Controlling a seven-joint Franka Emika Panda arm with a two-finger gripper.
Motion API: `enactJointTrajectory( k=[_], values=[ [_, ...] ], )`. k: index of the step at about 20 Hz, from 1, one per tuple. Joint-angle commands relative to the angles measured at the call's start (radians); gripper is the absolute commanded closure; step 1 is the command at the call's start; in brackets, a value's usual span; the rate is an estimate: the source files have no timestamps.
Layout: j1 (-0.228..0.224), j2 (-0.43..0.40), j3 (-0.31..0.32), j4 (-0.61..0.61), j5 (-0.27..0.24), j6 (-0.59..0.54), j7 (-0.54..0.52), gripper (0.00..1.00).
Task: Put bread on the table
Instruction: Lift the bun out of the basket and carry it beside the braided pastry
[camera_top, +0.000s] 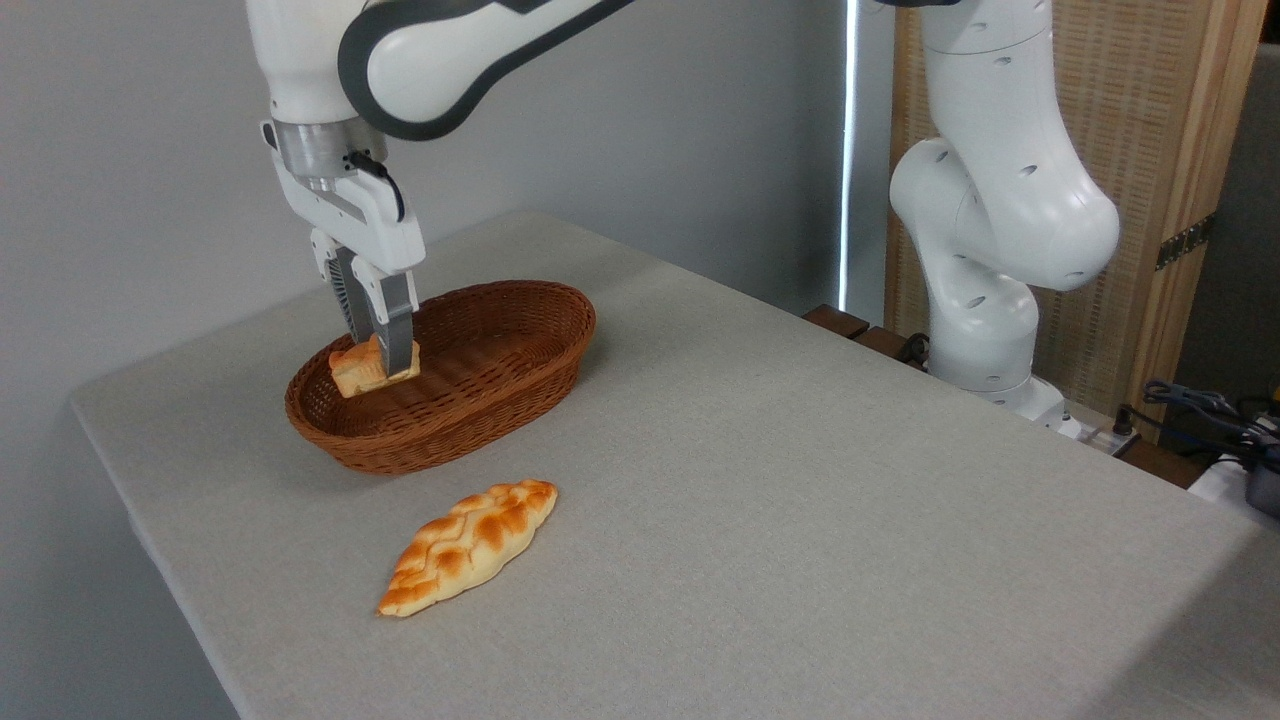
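Braided loaf (468, 547) lies whole; tool (382, 352) half hides bread (358, 370).

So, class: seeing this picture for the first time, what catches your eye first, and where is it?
The gripper, at upper left, pinches a small golden bun over the brown wicker basket. In front of the basket, a long braided loaf lies on the grey table.
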Motion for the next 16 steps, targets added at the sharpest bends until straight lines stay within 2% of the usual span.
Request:
enactJointTrajectory(
  k=[1,6,8,11,13,16],
  values=[
    [0.018,-0.061,0.035,-0.008,-0.013,-0.059,0.029,0.45],
    [0.028,-0.185,0.114,-0.089,-0.045,-0.143,0.276,0.42],
    [0.028,-0.260,0.143,-0.182,-0.045,-0.181,0.410,0.40],
    [0.028,-0.386,0.206,-0.359,-0.044,-0.179,0.621,0.38],
    [0.028,-0.391,0.219,-0.408,-0.044,-0.182,0.702,0.37],
    [0.028,-0.381,0.217,-0.524,-0.028,-0.121,0.765,0.36]
  ],
)
